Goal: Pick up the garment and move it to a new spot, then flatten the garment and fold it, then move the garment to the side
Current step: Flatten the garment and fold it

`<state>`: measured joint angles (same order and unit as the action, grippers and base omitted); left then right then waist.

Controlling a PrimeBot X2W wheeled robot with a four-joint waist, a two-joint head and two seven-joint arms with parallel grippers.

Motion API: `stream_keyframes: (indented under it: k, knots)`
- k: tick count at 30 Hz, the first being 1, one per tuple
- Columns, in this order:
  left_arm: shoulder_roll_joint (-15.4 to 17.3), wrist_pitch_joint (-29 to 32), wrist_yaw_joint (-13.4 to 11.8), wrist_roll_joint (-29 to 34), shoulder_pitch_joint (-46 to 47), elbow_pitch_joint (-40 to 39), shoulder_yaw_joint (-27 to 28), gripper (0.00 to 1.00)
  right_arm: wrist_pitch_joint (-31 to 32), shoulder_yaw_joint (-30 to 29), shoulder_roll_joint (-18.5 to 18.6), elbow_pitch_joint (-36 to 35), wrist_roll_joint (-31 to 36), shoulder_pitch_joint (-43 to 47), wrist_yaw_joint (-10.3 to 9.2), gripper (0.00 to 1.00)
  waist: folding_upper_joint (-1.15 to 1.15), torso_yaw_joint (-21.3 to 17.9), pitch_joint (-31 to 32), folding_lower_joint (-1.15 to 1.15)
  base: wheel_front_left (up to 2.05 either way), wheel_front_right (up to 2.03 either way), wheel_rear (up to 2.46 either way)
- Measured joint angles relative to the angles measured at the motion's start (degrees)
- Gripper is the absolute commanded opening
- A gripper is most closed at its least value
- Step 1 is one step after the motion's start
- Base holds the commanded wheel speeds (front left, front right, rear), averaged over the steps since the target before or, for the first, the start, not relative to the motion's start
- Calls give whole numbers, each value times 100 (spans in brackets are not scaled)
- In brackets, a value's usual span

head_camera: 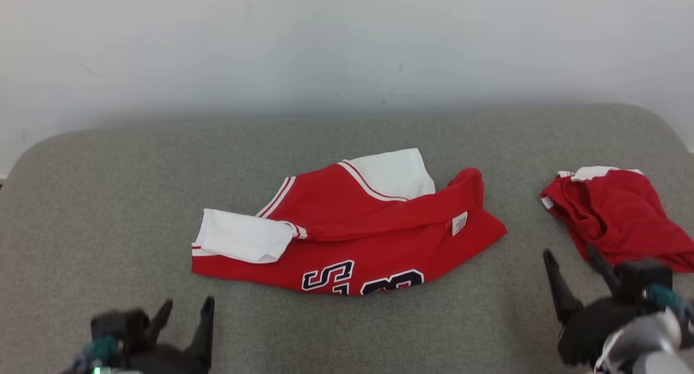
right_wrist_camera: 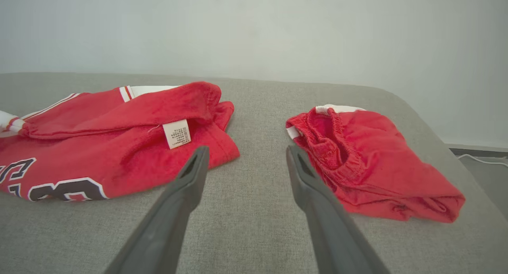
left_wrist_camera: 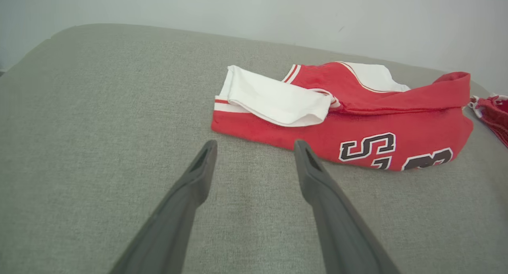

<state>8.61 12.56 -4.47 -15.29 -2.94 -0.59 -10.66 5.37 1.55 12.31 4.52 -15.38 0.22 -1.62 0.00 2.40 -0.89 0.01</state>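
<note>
A red garment (head_camera: 368, 227) with dark lettering is laid crumpled at the middle of the grey desk (head_camera: 108, 200). The left end effector (head_camera: 187, 303) is held wide apart and empty, just short of the garment's near left edge. In the left wrist view a white sleeve (left_wrist_camera: 278, 99) is seen folded over the red body. The right end effector (head_camera: 569, 252) is likewise spread wide with nothing in it, off the garment's right end. In the right wrist view the small print on a white label (right_wrist_camera: 176, 134) and the gathered waistband (right_wrist_camera: 337, 147) of a second red piece (right_wrist_camera: 389, 166), lying right of the garment, are made out.
</note>
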Motion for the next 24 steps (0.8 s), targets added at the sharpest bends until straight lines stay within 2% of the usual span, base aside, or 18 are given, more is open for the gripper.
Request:
stream_keyframes:
  k: [5,9,13,17,24]
  knots:
    - [63,569,98,-67,956,261,32,100,592,172,336,151,5,-936,321,100,0,17,-279,1,0,0,0]
    - [68,996,104,-97,1632,623,40,100,1039,325,460,401,-27,-1699,604,100,0,29,-544,1,0,0,0]
    - [8,1326,101,-96,2150,953,-18,100,1393,477,543,691,-132,-2392,734,100,0,48,-841,1,0,0,0]
    - [-192,1521,93,-87,2570,1218,-135,100,1681,617,635,1043,-218,-2912,801,100,1,82,-1146,1,0,0,0]
    - [-376,1645,87,-88,2962,1634,-252,100,1944,843,851,1537,-407,-3367,869,100,1,224,-1610,1,0,0,0]
